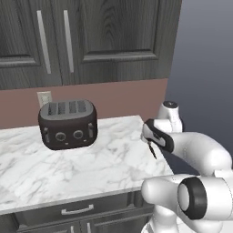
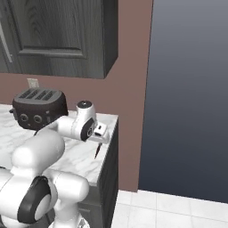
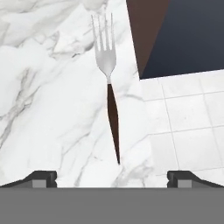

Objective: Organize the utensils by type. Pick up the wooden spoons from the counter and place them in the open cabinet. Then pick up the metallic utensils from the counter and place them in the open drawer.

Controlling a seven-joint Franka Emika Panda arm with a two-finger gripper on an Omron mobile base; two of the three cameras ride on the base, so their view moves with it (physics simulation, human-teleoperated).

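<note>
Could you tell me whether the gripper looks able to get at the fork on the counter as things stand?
Probably yes: the open gripper hangs right over the fork, which lies alone on the marble counter near its edge, with nothing between them.

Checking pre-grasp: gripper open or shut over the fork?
Open. In the hand view the fingertips stand far apart, the fork lying flat on the counter between them, untouched.

Toaster (image 1: pixel 68 124) sits on counter (image 1: pixel 82 168), mid-left of left base view, w/ wall outlet (image 1: pixel 44 98) just behind it and cabinet doors (image 1: pixel 86 36) across top of frame. Fork (image 3: pixel 109 83) lies on counter near its right edge, centre of hand view, tines toward top. Floor tiles (image 3: pixel 188 122) at right.
</note>
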